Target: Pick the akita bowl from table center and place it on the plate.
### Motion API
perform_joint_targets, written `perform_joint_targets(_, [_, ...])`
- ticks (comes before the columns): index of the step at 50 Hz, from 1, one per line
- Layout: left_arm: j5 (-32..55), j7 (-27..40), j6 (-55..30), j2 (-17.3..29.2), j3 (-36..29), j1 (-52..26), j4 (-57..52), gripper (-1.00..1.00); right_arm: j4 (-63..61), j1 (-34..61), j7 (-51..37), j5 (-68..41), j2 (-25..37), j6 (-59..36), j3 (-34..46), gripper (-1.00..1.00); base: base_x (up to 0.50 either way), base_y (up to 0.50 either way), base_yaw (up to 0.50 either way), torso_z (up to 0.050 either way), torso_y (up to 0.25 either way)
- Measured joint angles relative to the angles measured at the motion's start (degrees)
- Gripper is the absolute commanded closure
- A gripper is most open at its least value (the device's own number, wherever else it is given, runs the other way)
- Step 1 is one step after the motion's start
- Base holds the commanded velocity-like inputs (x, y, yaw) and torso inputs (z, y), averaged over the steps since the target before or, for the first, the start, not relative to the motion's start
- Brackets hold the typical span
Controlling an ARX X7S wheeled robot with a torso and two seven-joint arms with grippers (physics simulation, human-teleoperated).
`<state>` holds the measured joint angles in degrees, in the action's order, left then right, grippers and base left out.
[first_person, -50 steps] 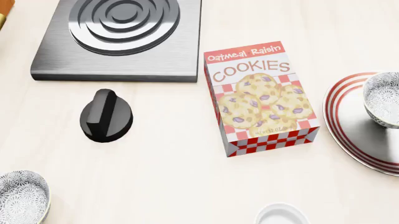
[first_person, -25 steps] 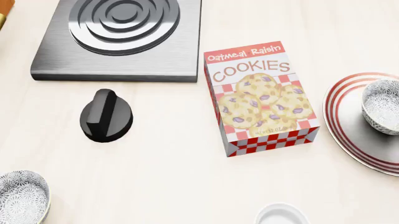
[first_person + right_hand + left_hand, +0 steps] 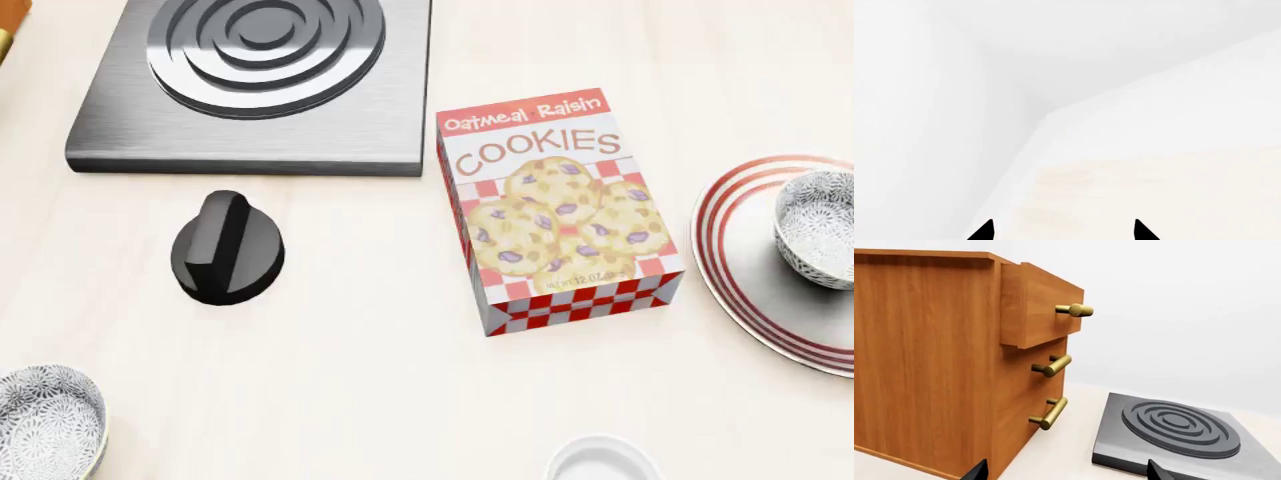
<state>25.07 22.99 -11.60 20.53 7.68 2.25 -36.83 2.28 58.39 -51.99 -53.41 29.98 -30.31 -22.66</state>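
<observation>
The patterned bowl (image 3: 818,226) sits on the red-ringed plate (image 3: 747,275) at the right edge of the head view, resting on the plate's grey middle and partly cut off by the frame. Neither arm shows in that view, and nothing touches the bowl.

The left gripper (image 3: 1064,471) appears only as two dark finger tips at the lower edge of its wrist view. The tips stand wide apart with nothing between them, so the fingers are open and empty. Ahead of them lie the pale table (image 3: 1061,450), a wooden drawer cabinet (image 3: 954,365) with three brass handles, its top drawer pulled partly out, and a grey burner slab (image 3: 1181,435) with raised rings.

The right gripper (image 3: 1062,231) likewise shows just two black tips, spread apart and holding nothing, over bare table surface and white background.

In the head view a box of oatmeal raisin cookies (image 3: 554,210) lies flat near the table's middle, just beside the plate but apart from it. A black knob (image 3: 227,247) lies well to the box's left, below the burner slab. A second patterned bowl (image 3: 47,422) sits at the lower left corner, and the rim of a plain white cup (image 3: 603,460) shows at the bottom edge.
</observation>
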Motion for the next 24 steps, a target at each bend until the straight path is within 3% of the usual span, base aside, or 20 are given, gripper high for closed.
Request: perform_joint_targets(24, [0.2,0.4,-0.1,0.4,-0.5,-0.7,-0.2,-1.0,-19.5,-0.6,-6.9,-9.4,3.5,-10.4,2.5,-1.0,0.0,0.0,0.0,0.0,0.0])
